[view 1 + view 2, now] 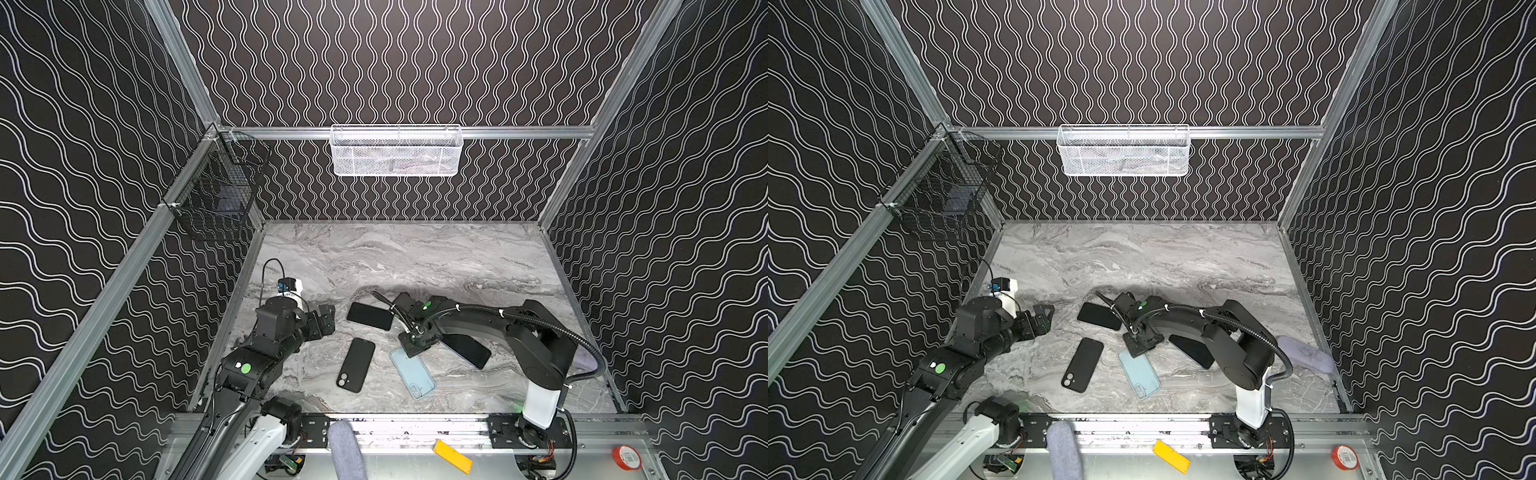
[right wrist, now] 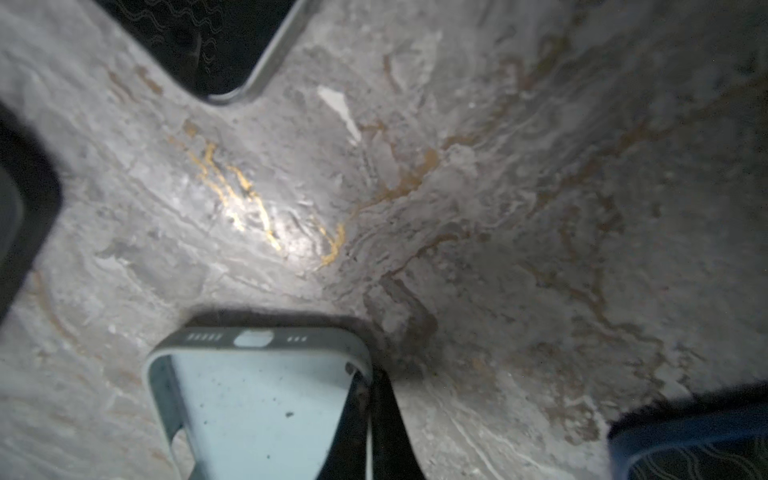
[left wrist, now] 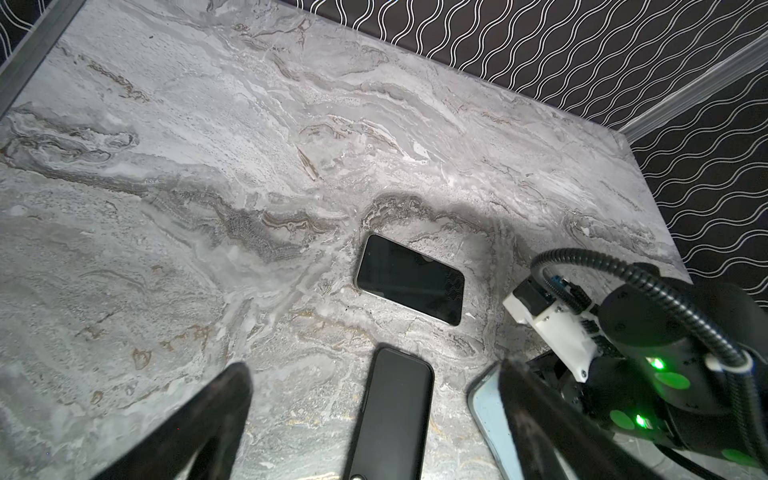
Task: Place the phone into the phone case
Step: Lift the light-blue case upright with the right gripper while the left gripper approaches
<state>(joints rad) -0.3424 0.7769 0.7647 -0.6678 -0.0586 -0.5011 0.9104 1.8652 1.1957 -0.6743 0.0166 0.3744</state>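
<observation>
The left end effector [image 1: 327,320] hovers over the left side of the bench [image 1: 415,257] with its jaws spread wide and nothing between them. In the left wrist view its two fingers [image 3: 216,415] stand well apart, with bare bench and the far end of a black case [image 1: 356,365] showing in the gap.

To the right of this end effector a phone [image 1: 370,316] lies flat, its dark screen up and its long side running across the bench. Nearer the front edge, the black case lies open side up with its camera cutouts at the near end. It is apart from the phone and not touched by either arm.

Next to the right a blue case [image 1: 415,376] lies open side up, turned at a slant, with its camera cutout at the near end. The right end effector [image 1: 411,351] is down at the far end of this case and is closed on its rim. In the right wrist view one finger [image 2: 390,436] sits outside the side wall and the other inside it, at the corner beside the port cutout. That end is not lifted off the bench.

Just right of the blue case a second phone [image 1: 469,351] lies screen up, partly hidden under the right arm. Neither phone is in a case. At the right edge of the bench rests a lavender cloth [image 1: 1304,353]
</observation>
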